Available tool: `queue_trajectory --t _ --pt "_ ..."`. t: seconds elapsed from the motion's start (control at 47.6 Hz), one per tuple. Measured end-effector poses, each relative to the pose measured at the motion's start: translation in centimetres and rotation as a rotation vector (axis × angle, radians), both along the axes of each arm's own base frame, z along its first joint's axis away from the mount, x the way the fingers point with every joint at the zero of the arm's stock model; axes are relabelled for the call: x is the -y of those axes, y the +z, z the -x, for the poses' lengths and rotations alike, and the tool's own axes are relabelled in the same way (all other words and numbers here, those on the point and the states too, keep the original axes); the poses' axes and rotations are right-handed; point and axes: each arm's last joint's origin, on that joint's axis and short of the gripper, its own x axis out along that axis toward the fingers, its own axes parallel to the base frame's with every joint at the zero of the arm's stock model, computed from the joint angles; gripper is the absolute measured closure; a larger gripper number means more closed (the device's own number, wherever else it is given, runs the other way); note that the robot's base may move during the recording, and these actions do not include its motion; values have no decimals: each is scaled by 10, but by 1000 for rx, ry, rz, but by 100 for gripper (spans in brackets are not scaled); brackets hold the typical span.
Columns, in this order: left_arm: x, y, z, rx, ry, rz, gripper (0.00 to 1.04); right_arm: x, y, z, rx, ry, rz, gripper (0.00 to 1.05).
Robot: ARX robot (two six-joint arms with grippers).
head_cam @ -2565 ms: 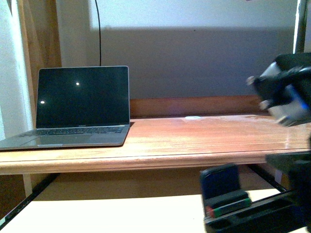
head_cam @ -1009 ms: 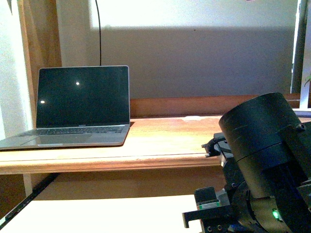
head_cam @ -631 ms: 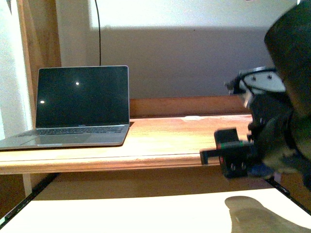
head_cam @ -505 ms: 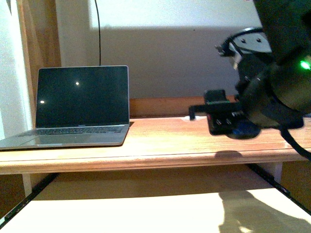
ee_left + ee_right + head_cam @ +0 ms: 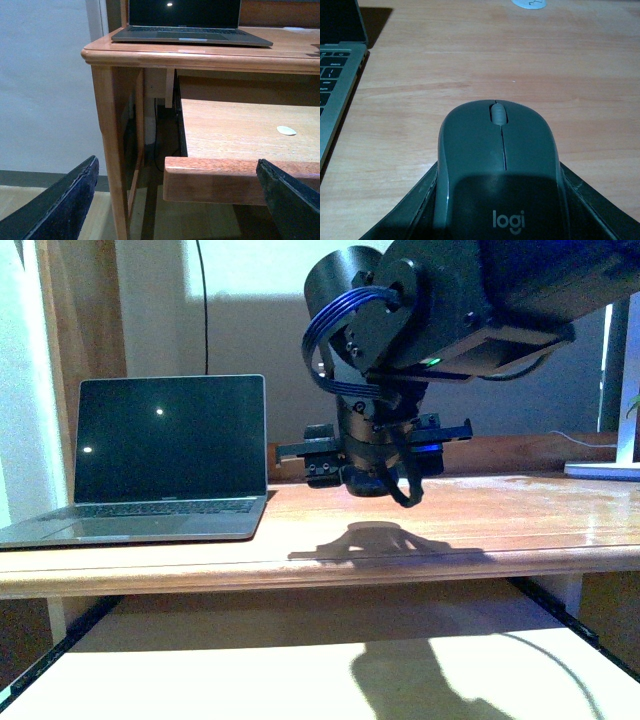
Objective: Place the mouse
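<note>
Down by the desk's [image 5: 520,530] seven-o'clock corner, the left gripper [image 5: 176,162] holds its fingers wide apart, the open laptop [image 5: 170,455] sits at nine o'clock on the desktop, and at its three o'clock the right gripper [image 5: 372,465] hangs above the wood, clamped on the mouse [image 5: 497,165].

Open laptop [image 5: 170,455] on wooden desk [image 5: 520,522], pull-out shelf [image 5: 230,120] below.
</note>
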Motion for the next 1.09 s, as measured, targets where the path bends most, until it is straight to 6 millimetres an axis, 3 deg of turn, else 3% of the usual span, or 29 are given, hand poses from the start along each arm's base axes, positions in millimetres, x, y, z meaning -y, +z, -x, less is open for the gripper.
queue_trajectory --t 0.252,0.4,0.652,0.757,0.862,1.009,1.093 --pt "0 0 0 0 0 0 8 -26 -33 -15 -48 -25 7 49" --pt "0 0 0 0 0 0 8 -33 -39 -18 -49 -28 -18 49" --pt "0 0 0 0 0 0 8 -28 -43 -18 0 -63 -60 6" --pt "0 0 0 0 0 0 8 -12 -39 -15 28 -69 -113 8" --pt "0 0 0 0 0 0 8 17 -22 -2 91 -96 -172 7" --pt "0 0 0 0 0 0 8 79 16 39 212 -107 -290 7" --pt "0 0 0 0 0 0 8 112 20 68 240 -91 -331 7"
